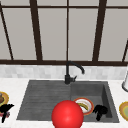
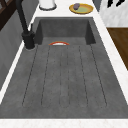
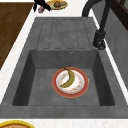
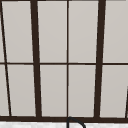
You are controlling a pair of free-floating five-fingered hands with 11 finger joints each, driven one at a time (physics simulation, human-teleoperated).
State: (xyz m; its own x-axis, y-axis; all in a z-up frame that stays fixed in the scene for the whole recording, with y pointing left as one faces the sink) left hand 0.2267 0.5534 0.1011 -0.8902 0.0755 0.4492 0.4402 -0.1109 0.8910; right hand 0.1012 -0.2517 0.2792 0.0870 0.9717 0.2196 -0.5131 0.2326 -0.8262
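Left robot hand (image 1: 5,109): at the front view's left edge, above the white surface (image 1: 10,85), fingers straight and spread, holding nothing; just beside a yellow plate (image 1: 5,96) carrying a brown item and a small pinkish thing (image 1: 6,114) under the fingers. Right robot hand (image 1: 100,110): held up in front of the counter, fingers curled downward, grasping nothing that can be seen, well away from the red-rimmed plate (image 3: 70,82). Banana (image 3: 68,78): lies curved on that plate, in the basin's middle. Red ball (image 1: 67,115): floating nearer the front camera than the sink. Black faucet (image 1: 71,72): behind the sink. Second yellow plate (image 1: 124,110): on the surface at right. No writing or labels legible.
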